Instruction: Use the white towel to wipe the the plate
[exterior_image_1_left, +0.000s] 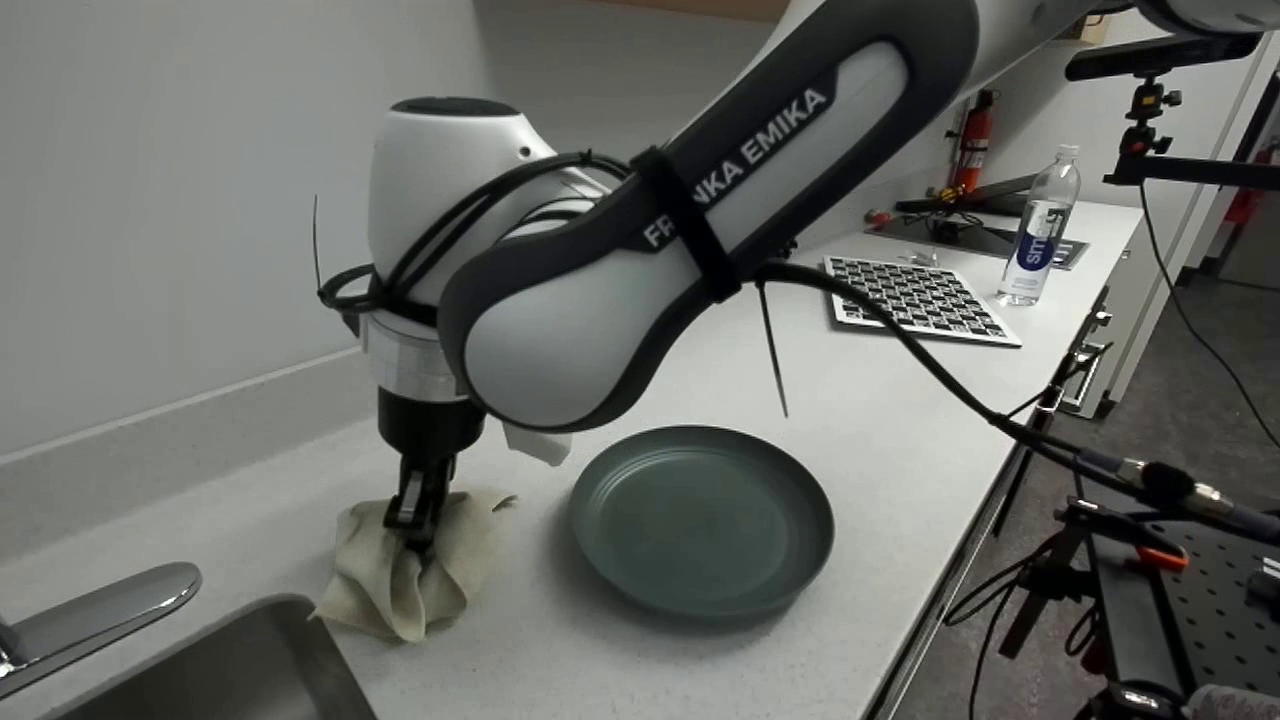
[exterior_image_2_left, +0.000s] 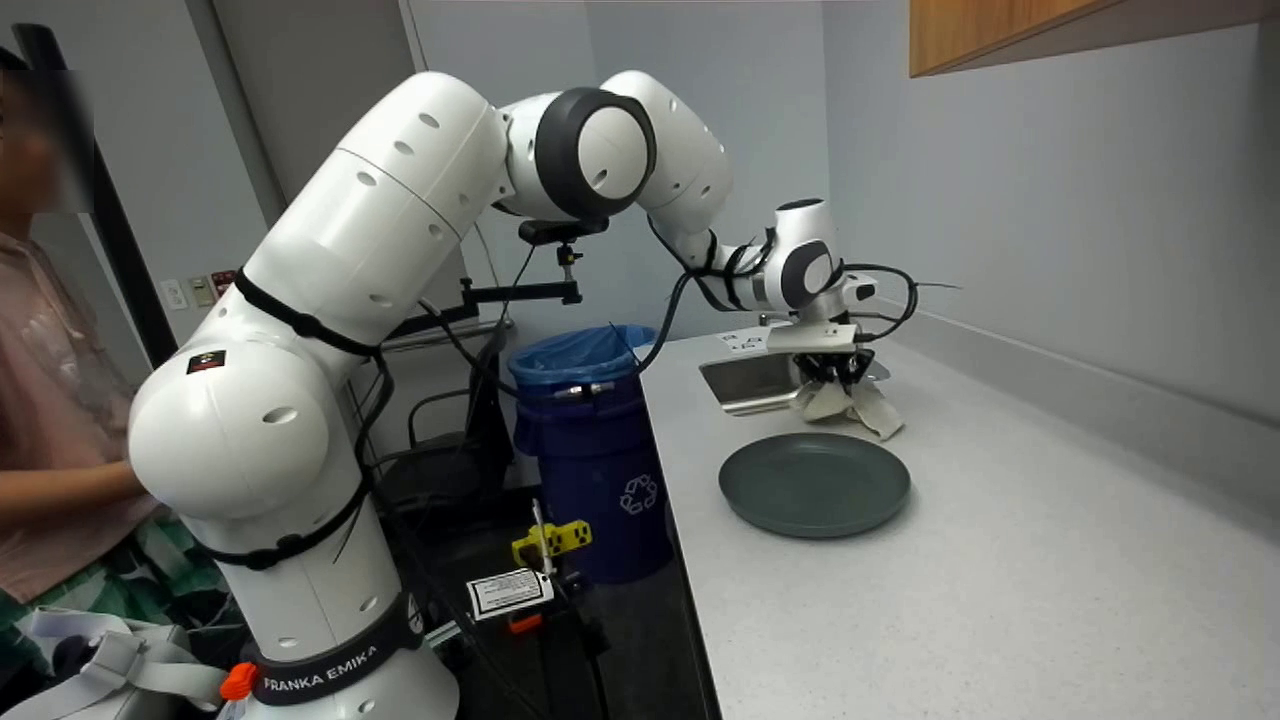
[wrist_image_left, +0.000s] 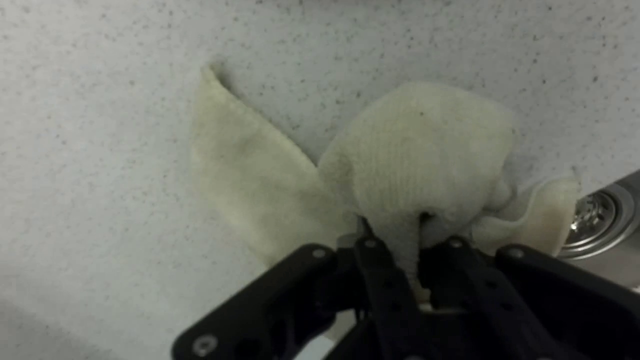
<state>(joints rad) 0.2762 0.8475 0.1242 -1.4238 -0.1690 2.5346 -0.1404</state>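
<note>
You've got 1 pincer (wrist_image_left: 406, 240), narrow, with a fold of the 1 white towel (exterior_image_1_left: 385, 590) nipped between its 2 fingers (wrist_image_left: 377, 260). Towel is crumpled on your surface (exterior_image_1_left: 640, 665), just beside 1 sink (exterior_image_1_left: 240, 665) and near 1 plate (exterior_image_1_left: 705, 520); in your wrist view one corner overlaps the sink edge. Plate lies flat, face up, apart from the towel in an exterior view. Farther along you have 1 checkered board (exterior_image_1_left: 920, 297), flat, and 1 clear bottle (exterior_image_1_left: 1040, 230), upright, beside it. 1 faucet (exterior_image_1_left: 110, 612) by the sink.
</note>
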